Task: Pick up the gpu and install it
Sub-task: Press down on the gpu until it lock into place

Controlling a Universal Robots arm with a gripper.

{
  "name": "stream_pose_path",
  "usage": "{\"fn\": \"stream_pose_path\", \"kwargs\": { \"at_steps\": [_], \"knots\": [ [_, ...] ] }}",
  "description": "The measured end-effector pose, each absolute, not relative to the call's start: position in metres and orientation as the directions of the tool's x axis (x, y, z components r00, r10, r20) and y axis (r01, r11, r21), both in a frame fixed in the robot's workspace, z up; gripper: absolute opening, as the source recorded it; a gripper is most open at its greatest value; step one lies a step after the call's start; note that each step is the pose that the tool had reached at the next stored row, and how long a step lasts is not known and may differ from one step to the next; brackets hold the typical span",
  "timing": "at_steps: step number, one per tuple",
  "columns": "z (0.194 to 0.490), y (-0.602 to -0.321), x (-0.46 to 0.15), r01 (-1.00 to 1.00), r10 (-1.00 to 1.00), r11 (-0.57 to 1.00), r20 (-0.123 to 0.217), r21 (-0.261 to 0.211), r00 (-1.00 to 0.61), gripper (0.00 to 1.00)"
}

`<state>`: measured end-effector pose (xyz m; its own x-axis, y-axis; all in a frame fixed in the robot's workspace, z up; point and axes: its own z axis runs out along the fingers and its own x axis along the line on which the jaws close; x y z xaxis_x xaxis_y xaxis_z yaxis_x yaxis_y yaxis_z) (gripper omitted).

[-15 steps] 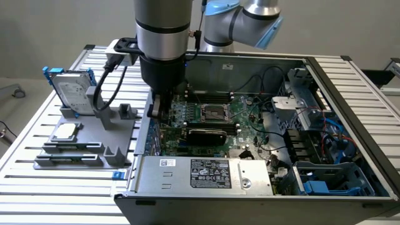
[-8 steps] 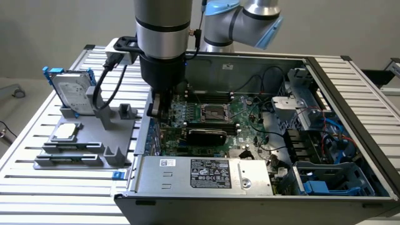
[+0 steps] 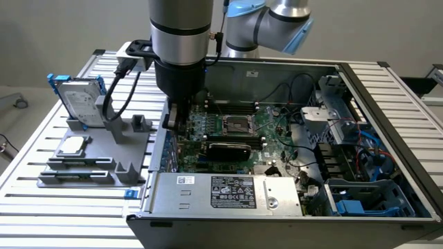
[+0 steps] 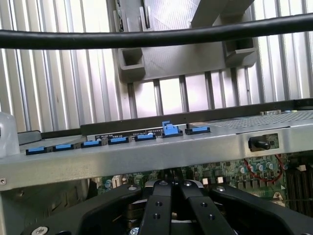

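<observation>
Gripper (image 4: 171, 188): fingers pressed together, nothing visibly between them; low inside computer case (image 3: 387, 155), just inside rear wall with blue slot clips (image 4: 117, 141).
Gpu (image 3: 229, 151): black-covered card standing on edge on motherboard (image 3: 273, 129), near case middle, beside gripper, apart from it; appears seated, full engagement not confirmable.
Grey parts stand (image 3: 104, 150): outside case, hard drive (image 3: 80, 98) upright in it.
Risk: card possibly half-seated; closed fingers close to rear wall and board, could strike components if arm shifts sideways.

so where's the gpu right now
In the exterior view the gpu sits inside the open computer case, on the motherboard just below the processor socket, above the power supply.
</observation>
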<state>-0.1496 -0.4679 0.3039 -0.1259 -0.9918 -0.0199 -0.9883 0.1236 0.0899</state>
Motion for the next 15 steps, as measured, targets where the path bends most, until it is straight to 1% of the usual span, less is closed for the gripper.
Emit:
{"fn": "stream_pose_path", "kwargs": {
  "at_steps": [15],
  "knots": [
    [0.3038,-0.4662,-0.1497,-0.987,-0.991,0.126,-0.024,0.098,-0.129,0.11]
  ]
}}
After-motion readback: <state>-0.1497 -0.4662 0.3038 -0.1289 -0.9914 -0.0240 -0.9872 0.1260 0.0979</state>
